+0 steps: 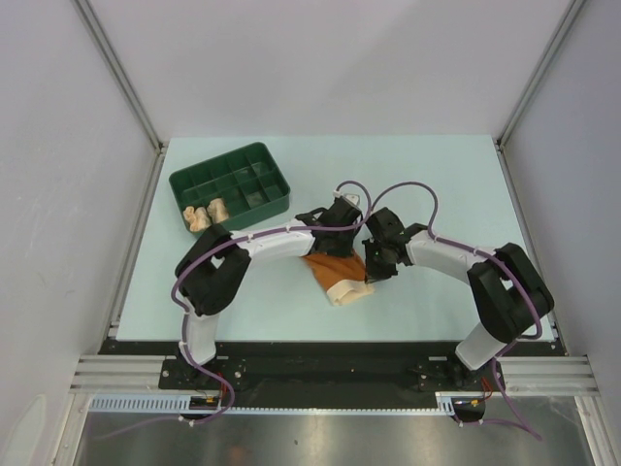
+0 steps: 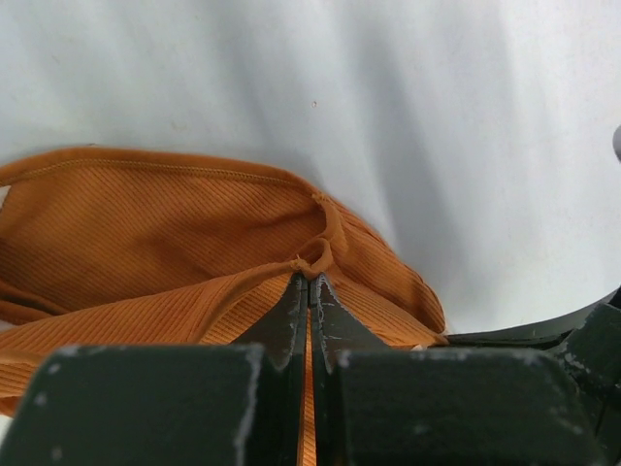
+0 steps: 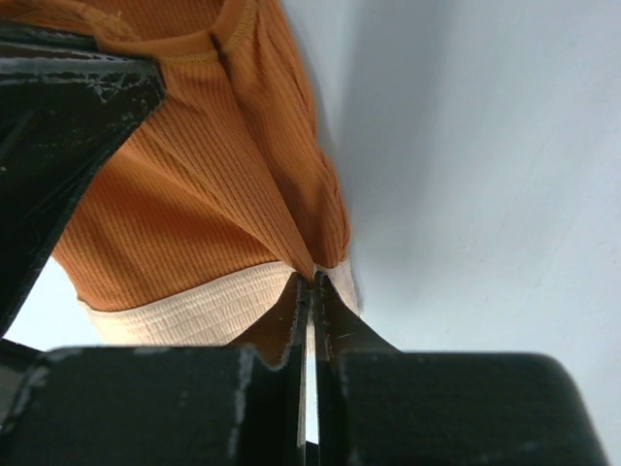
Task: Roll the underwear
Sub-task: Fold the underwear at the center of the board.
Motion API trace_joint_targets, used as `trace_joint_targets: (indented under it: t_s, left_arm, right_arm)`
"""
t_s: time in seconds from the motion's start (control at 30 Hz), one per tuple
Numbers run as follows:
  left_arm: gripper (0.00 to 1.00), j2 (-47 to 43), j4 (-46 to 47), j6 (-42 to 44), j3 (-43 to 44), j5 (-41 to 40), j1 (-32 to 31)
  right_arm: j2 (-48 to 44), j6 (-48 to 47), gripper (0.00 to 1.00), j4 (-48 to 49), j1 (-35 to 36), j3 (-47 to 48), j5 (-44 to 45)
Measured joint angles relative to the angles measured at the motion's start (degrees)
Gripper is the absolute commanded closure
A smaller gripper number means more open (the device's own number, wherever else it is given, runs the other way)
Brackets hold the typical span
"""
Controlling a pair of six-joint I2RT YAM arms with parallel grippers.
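Where the rust underwear (image 1: 335, 275) lies near-right of the tray (image 1: 215, 161), we note left gripper (image 2: 309, 282) pinching its orange fold, right gripper (image 3: 312, 280) its cream band.

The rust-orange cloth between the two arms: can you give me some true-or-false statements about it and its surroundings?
1. The left claw and right claw are both pinched shut on the rust-orange ribbed cloth garment. True.
2. The garment lies inside the dark green plastic compartment tray. False: it lies on the pale table, apart from the tray.
3. The tray's near-left end holds small pale cloth bundles. True.
4. The right claw grips a blue band. False: it grips beside the cream ribbed band.
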Motion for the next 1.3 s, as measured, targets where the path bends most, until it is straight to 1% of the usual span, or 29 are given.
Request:
trace_joint_targets:
  t_s: [0.07, 0.13, 0.17, 0.27, 0.5, 0.63, 0.73, 0.77, 0.8, 0.83, 0.87, 0.9, 0.97, 1.0, 1.03, 1.1, 1.17, 1.23, 1.3]
  left_arm:
    - [1.00, 0.1, 0.0, 0.1, 0.1, 0.0, -0.1]
    - [1.00, 0.2, 0.0, 0.2, 0.2, -0.2, -0.2]
    - [1.00, 0.2, -0.1, 0.3, 0.3, -0.2, -0.3]
    - [1.00, 0.2, 0.0, 0.5, 0.6, -0.5, -0.4]
    - [1.00, 0.2, 0.0, 0.5, 0.6, -0.6, -0.5]
    - [1.00, 0.2, 0.0, 0.5, 0.6, -0.6, -0.5]
    - [1.00, 0.2, 0.0, 0.5, 0.6, -0.6, -0.6]
    - [1.00, 0.2, 0.0, 0.5, 0.6, -0.6, -0.7]
    - [1.00, 0.2, 0.0, 0.5, 0.6, -0.6, -0.7]
    - [0.96, 0.2, 0.0, 0.5, 0.6, -0.6, -0.7]
    - [0.90, 0.2, 0.0, 0.6, 0.6, -0.6, -0.8]
    - [0.74, 0.2, 0.0, 0.6, 0.6, -0.6, -0.9]
    - [0.56, 0.2, 0.0, 0.9, 0.6, -0.6, -0.9]
    - [0.40, 0.1, 0.0, 0.9, 0.6, -0.7, -0.9]
    - [0.34, -0.2, -0.3, 0.9, 0.6, -1.0, -1.0]
    - [0.29, -1.5, -1.2, 1.1, 0.6, -1.4, -1.0]
    - [0.28, -4.4, -1.8, 0.9, 0.0, -2.0, -1.0]
    - [0.28, -10.0, -1.9, 0.3, -2.7, -3.0, -1.0]
    - [0.28, -17.0, -1.3, -0.9, -7.5, -4.0, -1.0]
  right_arm:
    - [0.1, 0.0, 0.76, 0.0, -0.1, 0.0, 0.0]
    - [0.1, -0.3, 0.70, -0.1, -0.1, 0.0, 0.3]
    - [0.1, -0.5, 0.64, -0.3, -0.1, 0.0, 0.5]
    - [0.0, -0.9, 0.61, -0.7, -0.1, 0.0, 1.3]
    - [0.0, -1.1, 0.61, -1.0, -0.1, -0.9, 2.0]
    - [0.0, -0.9, 0.67, -0.9, -0.1, -1.3, 2.0]
    - [-0.2, -0.6, 0.83, -0.5, -0.1, -1.7, 1.7]
    - [-0.2, -0.5, 0.90, -0.4, -0.2, -1.7, 1.4]
    - [-0.2, -0.3, 0.94, -0.4, -0.2, -1.7, 1.1]
    - [-0.2, -0.3, 0.97, -0.3, -0.3, -1.8, 0.8]
    - [-0.3, -0.2, 1.00, -0.3, -0.3, -1.9, 0.4]
    - [-0.3, -0.1, 1.00, -0.2, -0.4, -1.9, 0.1]
    - [-0.6, 0.2, 1.00, 0.2, -0.6, -2.3, -0.4]
    - [-0.9, 0.4, 1.00, 0.5, -0.7, -2.7, -0.6]
    - [-1.2, 0.6, 1.00, 0.9, -0.7, -3.1, -0.9]
    - [-1.7, 1.3, 1.00, 1.5, -0.5, -3.8, -1.4]
    - [-2.1, 2.4, 1.00, 2.3, 0.3, -4.5, -1.7]
    - [-2.3, 4.2, 1.00, 3.2, 1.7, -5.0, -1.7]
    - [-2.3, 6.2, 1.00, 4.3, 3.6, -5.3, -1.7]
